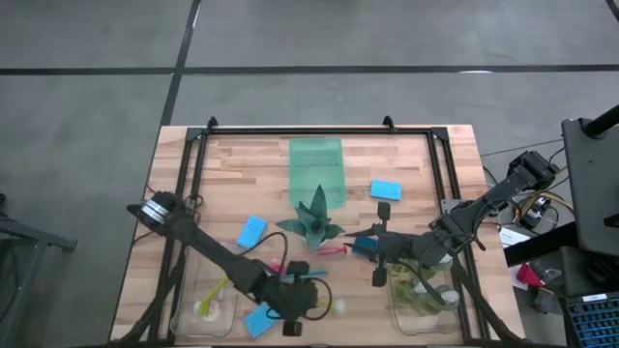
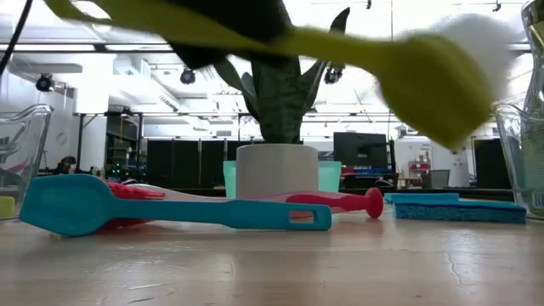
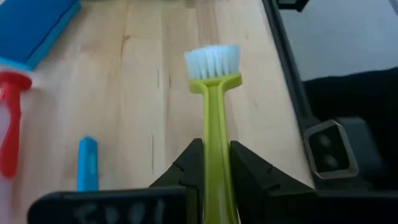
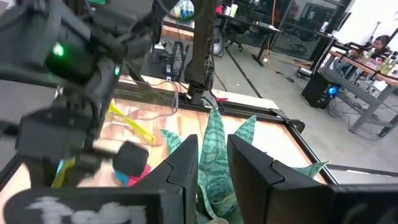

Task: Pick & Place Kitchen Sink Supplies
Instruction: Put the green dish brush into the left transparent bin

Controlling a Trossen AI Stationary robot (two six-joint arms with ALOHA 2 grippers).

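My left gripper (image 1: 311, 302) is near the table's front edge, shut on a yellow-green brush (image 3: 213, 93) with a white bristle head (image 2: 463, 51). A blue brush (image 2: 161, 208) and a red brush (image 2: 336, 201) lie flat on the table in front of the potted plant (image 1: 314, 220). Blue sponges (image 1: 251, 230) lie at the far right (image 1: 385, 188), left of the plant and by the front edge (image 1: 257, 319). My right gripper (image 1: 378, 263) hangs right of the plant, its fingers (image 4: 183, 165) a little apart with nothing between them. My left gripper pinches the brush's handle (image 3: 215, 149) between its two fingers. The handle runs along the fingers, and the bristle head (image 3: 212, 62) sticks out past their tips. The brush is lifted clear of the table, roughly level.
A translucent green tray (image 1: 316, 169) lies behind the plant. Clear bins stand at the front left (image 1: 198, 314) and front right (image 1: 426, 314), the right one under my right arm. A black frame (image 1: 319, 130) borders the table.
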